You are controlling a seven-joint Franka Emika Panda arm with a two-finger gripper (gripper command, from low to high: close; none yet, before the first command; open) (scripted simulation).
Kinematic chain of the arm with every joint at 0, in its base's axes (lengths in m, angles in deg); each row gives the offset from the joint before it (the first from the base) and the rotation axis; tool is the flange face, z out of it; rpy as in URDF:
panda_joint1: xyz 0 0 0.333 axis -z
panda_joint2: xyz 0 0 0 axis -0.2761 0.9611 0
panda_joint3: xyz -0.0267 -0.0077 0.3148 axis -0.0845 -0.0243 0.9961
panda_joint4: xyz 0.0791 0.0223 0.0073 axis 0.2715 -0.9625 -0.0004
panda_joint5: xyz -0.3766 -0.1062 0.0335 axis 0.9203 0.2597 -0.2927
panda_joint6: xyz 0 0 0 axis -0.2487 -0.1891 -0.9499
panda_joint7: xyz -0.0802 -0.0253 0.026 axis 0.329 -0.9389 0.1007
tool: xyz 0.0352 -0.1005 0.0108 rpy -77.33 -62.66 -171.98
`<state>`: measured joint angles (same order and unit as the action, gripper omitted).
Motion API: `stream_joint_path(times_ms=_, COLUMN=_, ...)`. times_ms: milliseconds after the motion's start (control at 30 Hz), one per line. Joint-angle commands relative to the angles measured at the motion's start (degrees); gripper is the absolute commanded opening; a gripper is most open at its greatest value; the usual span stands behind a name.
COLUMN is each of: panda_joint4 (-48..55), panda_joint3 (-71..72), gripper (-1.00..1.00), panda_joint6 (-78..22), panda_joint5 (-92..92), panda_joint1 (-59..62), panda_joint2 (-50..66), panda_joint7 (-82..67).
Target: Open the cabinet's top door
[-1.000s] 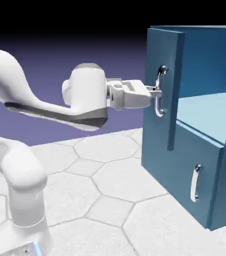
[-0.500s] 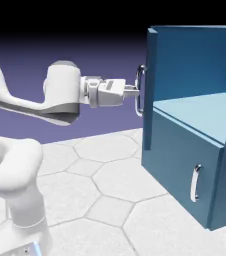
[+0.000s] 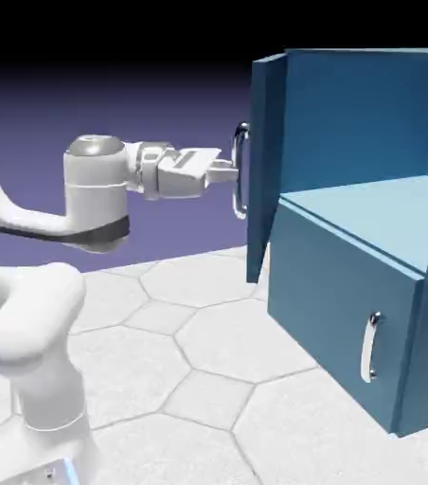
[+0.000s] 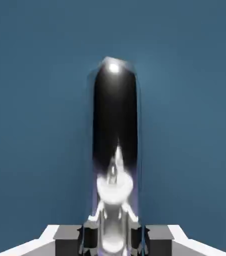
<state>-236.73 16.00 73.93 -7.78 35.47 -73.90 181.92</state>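
Observation:
The teal-blue cabinet [image 3: 417,313] stands at the right of the exterior view. Its top door [image 3: 266,161] is swung far out and shows nearly edge-on, baring the pale blue inner shelf [image 3: 379,213]. My gripper [image 3: 229,172] is shut on the top door's silver handle [image 3: 240,170], with the white arm reaching in from the left. In the hand view the handle [image 4: 115,150] rises as a dark shiny bar between the fingertips [image 4: 87,235], in front of the flat blue door panel [image 4: 35,125].
Below the shelf the shorter lower door [image 3: 346,322] stays shut, its small silver handle [image 3: 370,347] upright. The robot's base [image 3: 38,379] stands at the lower left on the white tiled floor [image 3: 208,379].
My gripper has pulled the handle leftward, and the top door has swung further out from the cabinet, uncovering more of the inside and the shelf.

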Motion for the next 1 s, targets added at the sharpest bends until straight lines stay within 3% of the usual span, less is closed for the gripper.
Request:
stream_joint_path(times_ms=0, panda_joint4=-0.5, panda_joint3=0.7, gripper=-1.00, panda_joint6=-2.6, panda_joint5=-2.5, panda_joint1=-1.8, panda_joint2=-1.1, panda_joint7=-1.7)
stream_joint_path(times_ms=500, panda_joint4=3.8, panda_joint3=23.7, gripper=-1.00, panda_joint6=-39.9, panda_joint5=-30.8, panda_joint1=-19.0, panda_joint2=-7.8, panda_joint7=-10.9)
stream_joint_path(times_ms=967, panda_joint4=29.5, panda_joint3=45.9, gripper=-1.00, panda_joint6=-72.4, panda_joint5=-48.2, panda_joint1=-7.8, panda_joint2=-2.7, panda_joint7=-12.3)
